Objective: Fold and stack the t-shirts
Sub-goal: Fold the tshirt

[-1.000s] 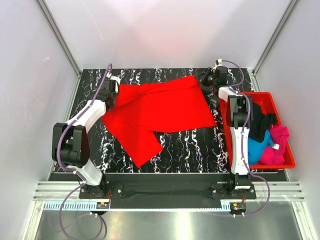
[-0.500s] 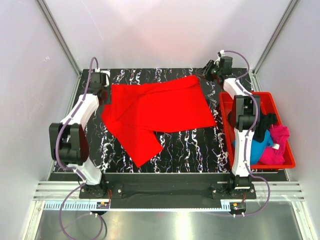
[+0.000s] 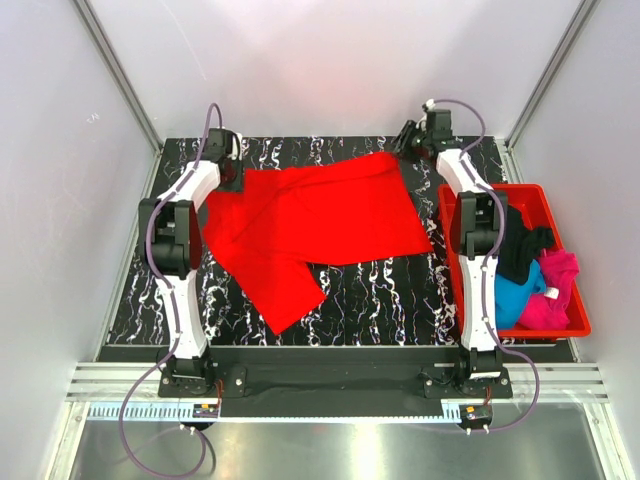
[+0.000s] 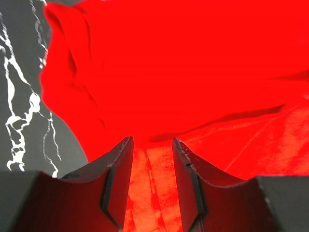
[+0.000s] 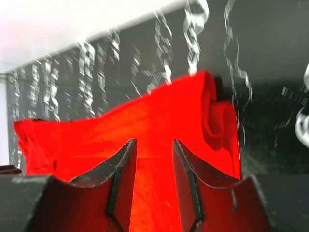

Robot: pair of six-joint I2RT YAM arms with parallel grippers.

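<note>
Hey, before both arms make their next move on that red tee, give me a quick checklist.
1. Left hand open, gripping nothing: ok.
2. Right hand open, gripping nothing: ok.
3. Red t-shirt wholly on the table: ok.
4. Shirt lying smooth: not ok, far right corner curled, left edge rumpled.
5. Black shirt, blue shirt and pink shirt inside the red bin: ok.
6. Hands clear of the cloth: cannot tell.

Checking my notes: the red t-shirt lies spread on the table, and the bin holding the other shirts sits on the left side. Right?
No. The bin holding the other shirts sits on the right side, as the top view shows; the red t-shirt does lie spread on the table.
</note>
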